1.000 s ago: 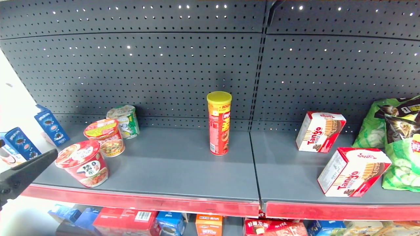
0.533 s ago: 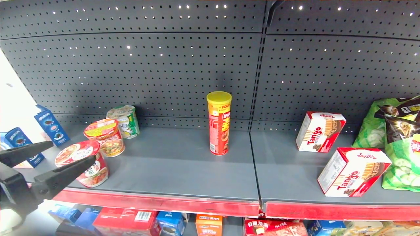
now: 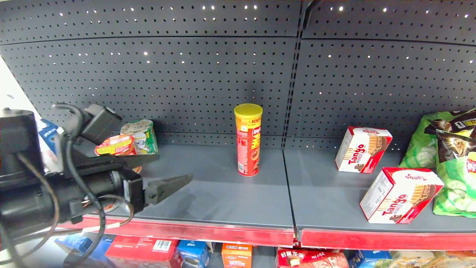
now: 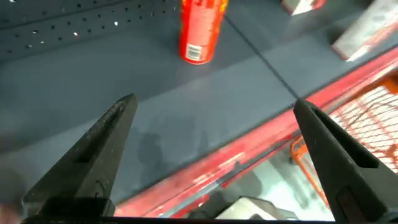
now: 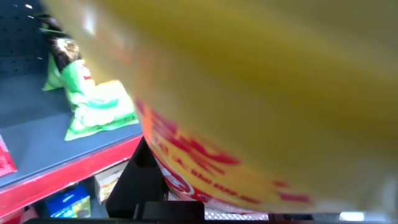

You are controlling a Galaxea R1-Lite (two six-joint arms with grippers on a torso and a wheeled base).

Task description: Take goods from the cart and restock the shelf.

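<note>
A tall red can with a yellow lid (image 3: 248, 141) stands upright mid-shelf near the pegboard, also seen in the left wrist view (image 4: 200, 31). My left gripper (image 3: 174, 166) hovers over the grey shelf (image 3: 208, 193) left of that can, open and with nothing in it; its two dark fingers (image 4: 99, 149) spread wide above the shelf's front part. In the right wrist view a yellow and red can (image 5: 249, 93) sits right against the camera, held in my right gripper, with one dark finger (image 5: 134, 186) beneath it.
Cup noodles (image 3: 143, 134) stand at the shelf's left, partly behind my left arm. Two red and white wafer boxes (image 3: 362, 149) (image 3: 399, 195) and green snack bags (image 3: 453, 160) occupy the right. The shelf has a red front edge (image 3: 186, 230); more boxes (image 3: 145, 249) sit below.
My left arm has come in from the left edge and moved right over the shelf, now covering the front cup noodle. Its fingers stayed open. The goods on the shelf have not moved.
</note>
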